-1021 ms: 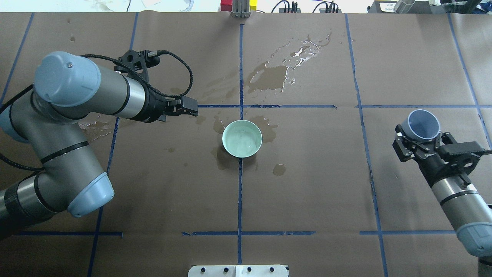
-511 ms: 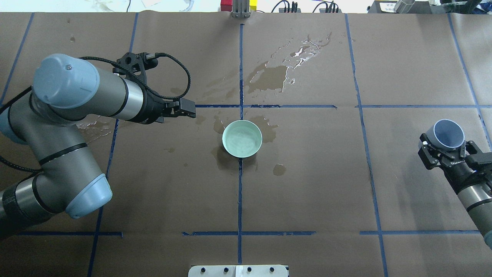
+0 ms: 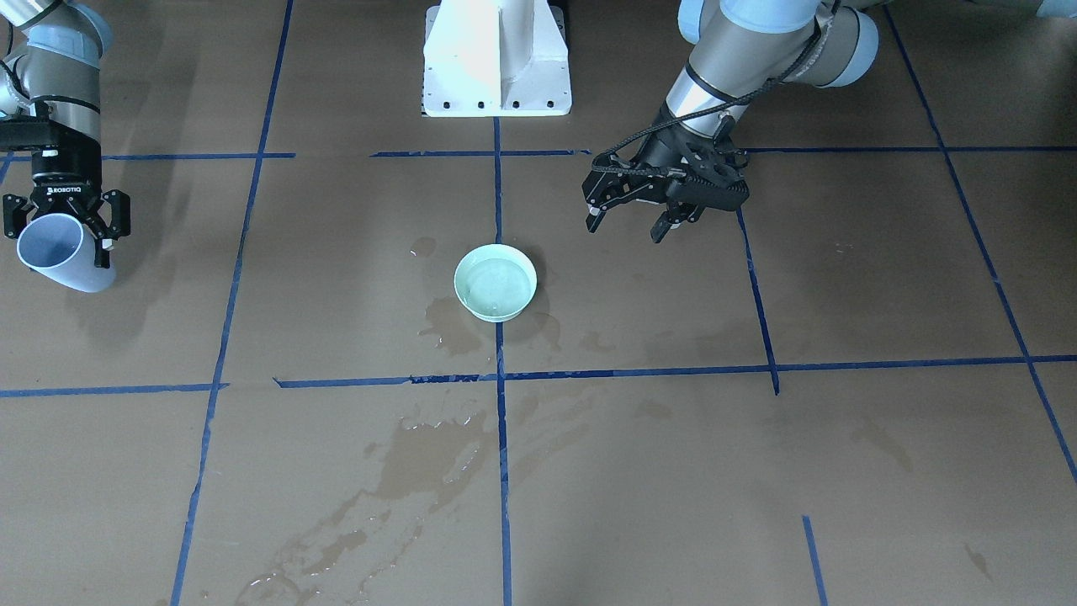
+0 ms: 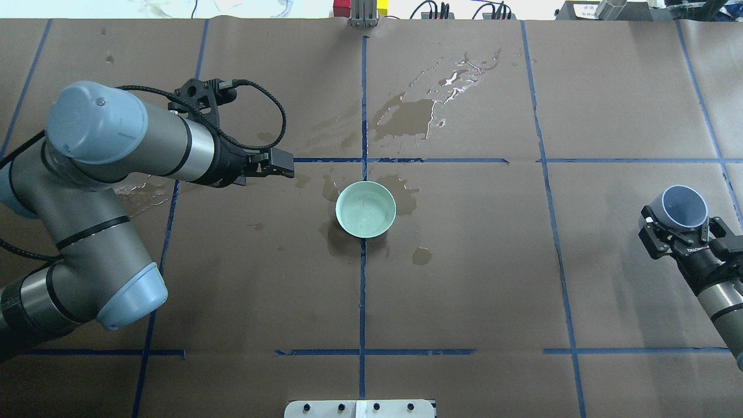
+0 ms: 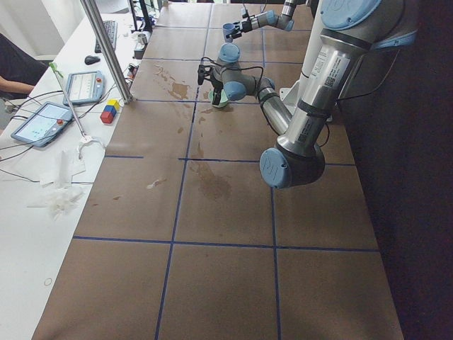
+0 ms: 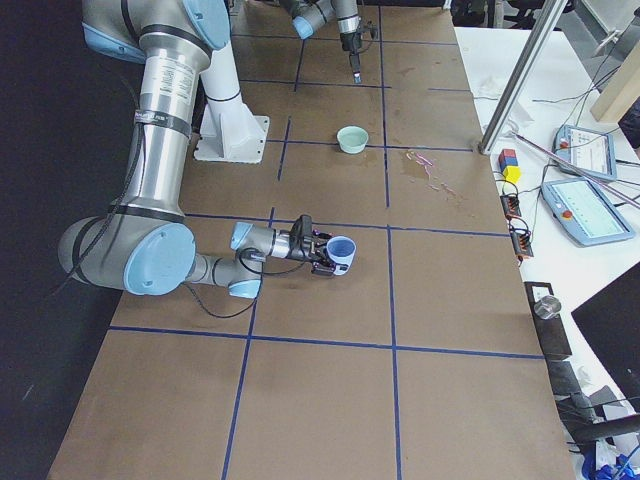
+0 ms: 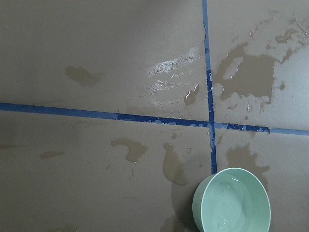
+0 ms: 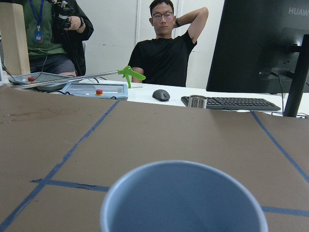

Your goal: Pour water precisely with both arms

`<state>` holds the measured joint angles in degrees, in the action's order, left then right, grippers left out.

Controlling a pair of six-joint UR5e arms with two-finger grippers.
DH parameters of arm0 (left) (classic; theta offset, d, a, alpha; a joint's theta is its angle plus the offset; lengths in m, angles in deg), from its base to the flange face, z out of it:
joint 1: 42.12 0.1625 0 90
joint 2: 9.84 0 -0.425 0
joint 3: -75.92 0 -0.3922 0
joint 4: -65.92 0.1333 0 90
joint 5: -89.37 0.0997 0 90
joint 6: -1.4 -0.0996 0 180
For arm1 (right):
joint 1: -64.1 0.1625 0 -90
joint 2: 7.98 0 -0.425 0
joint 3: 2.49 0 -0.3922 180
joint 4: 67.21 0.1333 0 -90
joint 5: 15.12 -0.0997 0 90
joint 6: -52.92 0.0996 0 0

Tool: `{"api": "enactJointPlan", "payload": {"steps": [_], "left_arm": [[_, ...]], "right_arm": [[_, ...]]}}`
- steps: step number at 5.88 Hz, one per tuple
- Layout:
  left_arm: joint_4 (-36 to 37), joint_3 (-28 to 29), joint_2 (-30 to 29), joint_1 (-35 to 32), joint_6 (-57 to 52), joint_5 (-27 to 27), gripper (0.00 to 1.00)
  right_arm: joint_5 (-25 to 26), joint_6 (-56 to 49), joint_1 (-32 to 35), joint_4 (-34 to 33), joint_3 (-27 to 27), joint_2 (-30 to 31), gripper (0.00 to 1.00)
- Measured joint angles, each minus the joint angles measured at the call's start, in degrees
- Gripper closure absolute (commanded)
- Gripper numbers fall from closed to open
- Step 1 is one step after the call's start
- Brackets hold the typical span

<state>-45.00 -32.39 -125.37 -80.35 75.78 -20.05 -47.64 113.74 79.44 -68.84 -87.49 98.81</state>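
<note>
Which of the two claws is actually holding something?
The right gripper: it is shut on a tilted blue-grey cup. The left gripper, near the pale green bowl, hangs open and empty.

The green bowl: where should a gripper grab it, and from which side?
Probably the bowl by its rim, from straight above, one finger inside the wall and one outside. It sits upright, low and round, open-topped, so its sides offer little. The open left gripper is nearer. Keep it level: water inside.
</note>
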Motion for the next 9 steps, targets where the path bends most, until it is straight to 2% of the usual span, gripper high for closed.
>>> {"api": "enactJointPlan", "payload": {"steps": [4,5,6,9], "left_arm": [[0.0,-0.5,0.0,0.0,0.0,0.0,0.0],[0.0,-0.7,0.0,0.0,0.0,0.0,0.0],[0.1,-0.9,0.1,0.0,0.0,0.0,0.0],[0.3,-1.3,0.1,0.0,0.1,0.0,0.0]], "right_arm": [[0.7,3.0,-0.1,0.1,4.9,-2.0,0.93],[0.7,3.1,0.0,0.1,5.6,-2.9,0.65],[0.7,3.2,0.0,1.0,5.9,-3.3,0.01],[0.7,3.4,0.0,5.9,7.6,-3.4,0.0]]}}
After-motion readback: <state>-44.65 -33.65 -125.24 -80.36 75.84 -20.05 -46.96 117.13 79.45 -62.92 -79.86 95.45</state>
